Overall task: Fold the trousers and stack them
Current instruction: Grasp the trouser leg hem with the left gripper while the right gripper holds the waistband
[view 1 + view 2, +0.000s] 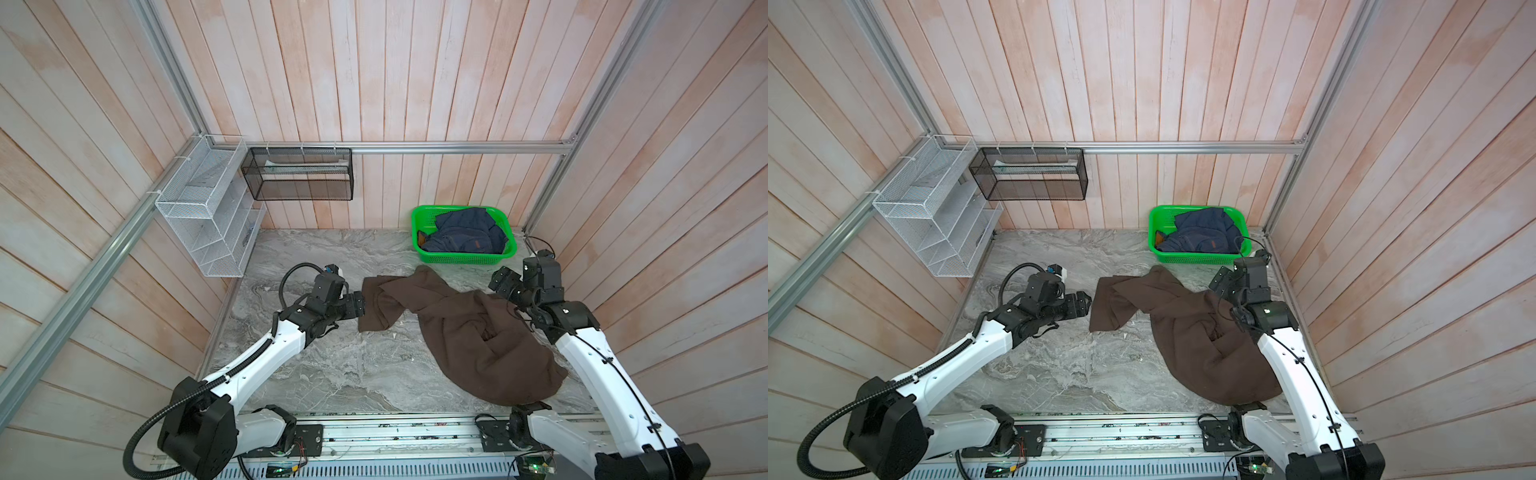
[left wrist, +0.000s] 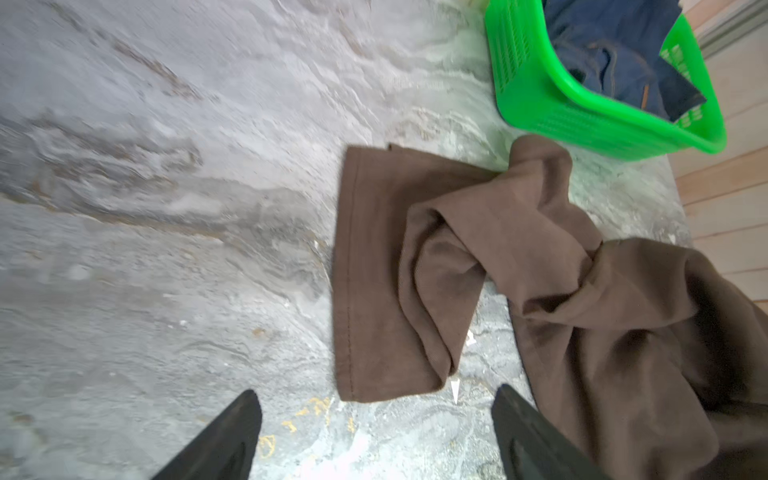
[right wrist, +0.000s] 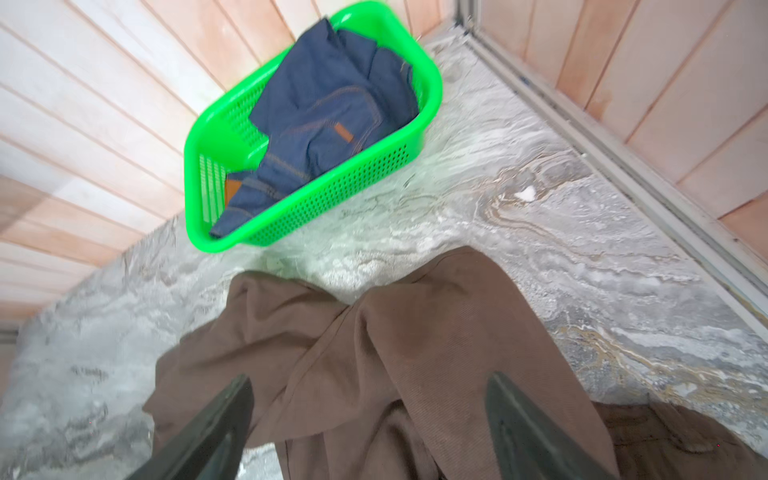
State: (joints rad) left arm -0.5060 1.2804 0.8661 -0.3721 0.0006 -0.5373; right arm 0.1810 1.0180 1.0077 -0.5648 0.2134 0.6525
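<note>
Top views, both: one pair of dark chocolate-brown long trousers point(image 1: 465, 336) in soft matte cloth, unfolded and rumpled on the grey marble-patterned tabletop point(image 1: 324, 374), right of centre in the frame. The bulk bunches toward the lower right and reaches the table's front edge. One leg twists over toward centre frame and ends in a flat hem.

Left gripper point(image 1: 360, 305): jaws spread wide, nothing between them, just beside that hem; contact with the cloth cannot be told.

Right gripper point(image 3: 370, 378): jaws spread wide, empty, poised over the brown cloth at centre right in the top views.

Bright green perforated plastic basket point(image 1: 461, 258): upper right of the table, against the plank wall, holding a crumpled navy-blue denim garment point(image 1: 465, 230) with a tan patch; near the trousers, apart from them.

White wire rack point(image 1: 199, 216) and black mesh basket point(image 1: 299, 176): upper left, on the walls, well apart from the work.

Task state, judged: no fold made; spreading flat comes first.

Risks, judged:
- a pinch at the twisted leg may take two layers and lock the twist in
- a pull toward the lower frame may slide the bulk off the front edge
- a high sweep by the right arm may knock the basket
</note>
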